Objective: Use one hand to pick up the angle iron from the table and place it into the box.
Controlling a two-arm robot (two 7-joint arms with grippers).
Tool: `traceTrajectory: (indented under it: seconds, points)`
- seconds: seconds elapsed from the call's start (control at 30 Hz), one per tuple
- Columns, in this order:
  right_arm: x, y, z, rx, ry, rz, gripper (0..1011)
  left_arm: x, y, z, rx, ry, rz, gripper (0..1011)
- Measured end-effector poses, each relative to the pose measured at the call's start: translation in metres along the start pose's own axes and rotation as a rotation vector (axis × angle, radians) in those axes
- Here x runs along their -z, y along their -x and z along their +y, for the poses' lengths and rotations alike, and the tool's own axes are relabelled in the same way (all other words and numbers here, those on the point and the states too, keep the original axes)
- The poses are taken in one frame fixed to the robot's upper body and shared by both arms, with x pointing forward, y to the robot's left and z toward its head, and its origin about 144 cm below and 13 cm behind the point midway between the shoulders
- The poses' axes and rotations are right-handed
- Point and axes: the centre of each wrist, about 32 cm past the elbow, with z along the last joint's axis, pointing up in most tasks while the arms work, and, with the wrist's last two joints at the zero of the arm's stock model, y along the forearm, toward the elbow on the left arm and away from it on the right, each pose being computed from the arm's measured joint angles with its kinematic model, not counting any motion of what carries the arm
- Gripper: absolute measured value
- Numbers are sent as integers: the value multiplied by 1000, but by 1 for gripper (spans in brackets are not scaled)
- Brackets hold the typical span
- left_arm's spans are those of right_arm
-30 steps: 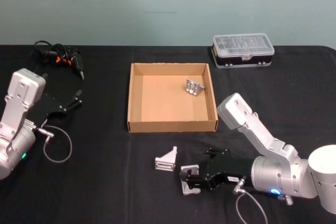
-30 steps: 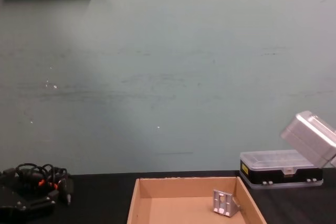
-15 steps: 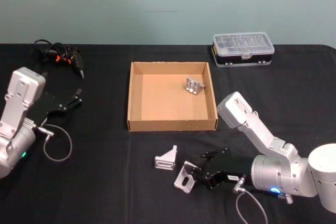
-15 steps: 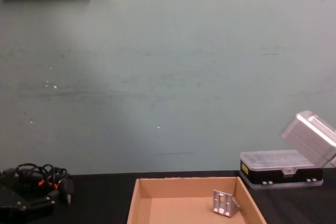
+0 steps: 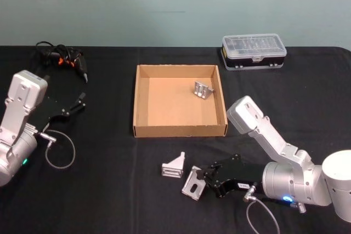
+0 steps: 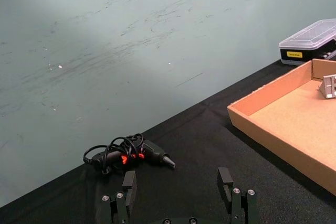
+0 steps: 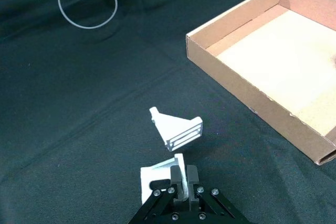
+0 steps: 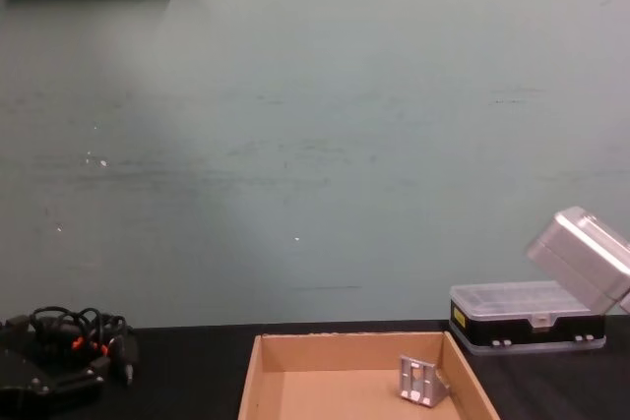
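Pinching the angle iron (image 5: 192,184) near the table's (image 5: 109,201) front edge.
Right gripper (image 5: 205,176) is clamped on its thin flange; stiff, probably light, slick metal, so grip deep. Left gripper (image 6: 177,179) idles at the left edge, fingers apart.

- Right arm (image 5: 263,130): silver-grey, boxy rounded elbow housing, thick cylindrical wrist, blue-green status light (image 5: 283,199).
- Right gripper (image 5: 205,177): black, small white label (image 5: 239,186), silver screw heads (image 7: 169,189), thin grey cable (image 5: 248,217).
- Left arm (image 5: 22,102): silver-grey, matching boxy housing, green light (image 5: 23,162).
- Left gripper (image 5: 81,101): black, slim screw-studded fingers (image 6: 227,179), grey looped wire (image 7: 88,27).
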Motion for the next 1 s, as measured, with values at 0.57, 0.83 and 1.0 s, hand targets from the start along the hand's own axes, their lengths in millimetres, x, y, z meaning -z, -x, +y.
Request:
traceTrajectory:
  seconds: [0.57, 0.83, 1.0]
  points:
    - [-19, -1, -20, 78, -79, -17, 64, 0, 0, 0, 0, 0, 0, 1011]
    - [-44, -14, -24, 118, -124, -44, 64, 0, 0, 0, 0, 0, 0, 1011]
    - [-60, -30, -13, 156, -134, -59, 64, 0, 0, 0, 0, 0, 0, 1011]
